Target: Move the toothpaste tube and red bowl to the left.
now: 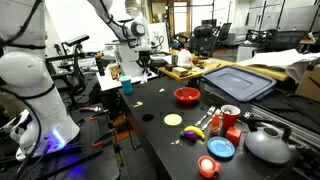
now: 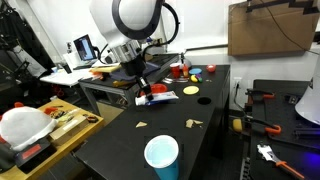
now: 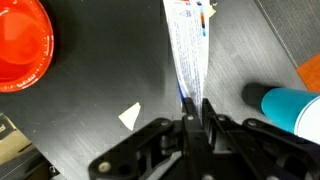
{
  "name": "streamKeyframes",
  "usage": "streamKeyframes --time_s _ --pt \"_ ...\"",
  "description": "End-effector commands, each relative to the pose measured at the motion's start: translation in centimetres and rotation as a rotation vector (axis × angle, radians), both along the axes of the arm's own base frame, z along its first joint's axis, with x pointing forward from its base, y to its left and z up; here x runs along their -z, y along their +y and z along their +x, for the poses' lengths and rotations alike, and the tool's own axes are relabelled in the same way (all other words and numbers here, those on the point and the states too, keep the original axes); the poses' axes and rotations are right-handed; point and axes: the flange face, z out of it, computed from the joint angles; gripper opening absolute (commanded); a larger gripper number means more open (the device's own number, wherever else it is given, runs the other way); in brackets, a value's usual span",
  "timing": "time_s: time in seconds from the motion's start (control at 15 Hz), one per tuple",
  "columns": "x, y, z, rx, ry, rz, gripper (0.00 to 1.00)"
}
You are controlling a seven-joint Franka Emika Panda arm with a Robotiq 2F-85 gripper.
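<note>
- The long flat white toothpaste tube with red print (image 3: 188, 50) lies over the black table (image 2: 115, 145). In the wrist view it runs from the gripper (image 3: 194, 105) toward 12 o'clock.
- The gripper is nearly closed, pinching the tube's near end between its fingertips. The tube is lifted off the table.
- The small round red plastic bowl (image 3: 20, 45) sits at about 10 o'clock from the gripper, well apart from the tube and upright on the table.
- A teal plastic cup (image 3: 285, 105) stands at 3 o'clock, near the gripper.
- A small pale paper scrap (image 3: 130, 117) lies at 9 o'clock, just beside the gripper's fingers.
- In an exterior view a flat yellow disc (image 2: 192, 91) lies just beyond the tube.
- Farther out on the table are a blue plate (image 1: 221, 148), a small orange-red cup (image 1: 208, 166) and a grey metal kettle (image 1: 268, 145).
</note>
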Motion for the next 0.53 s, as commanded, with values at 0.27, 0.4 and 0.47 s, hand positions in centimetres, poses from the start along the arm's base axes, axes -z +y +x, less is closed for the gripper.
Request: streamKeyframes --time_s 0.27,0.4,0.47 --pt "1.2 5.9 -1.8 -0.275 -0.002 -0.031 0.03" --pt "1.9 7.2 -2.4 -0.366 0.005 -0.037 0.03" --pt "2.3 7.7 -2.7 -0.407 0.008 -0.036 0.03"
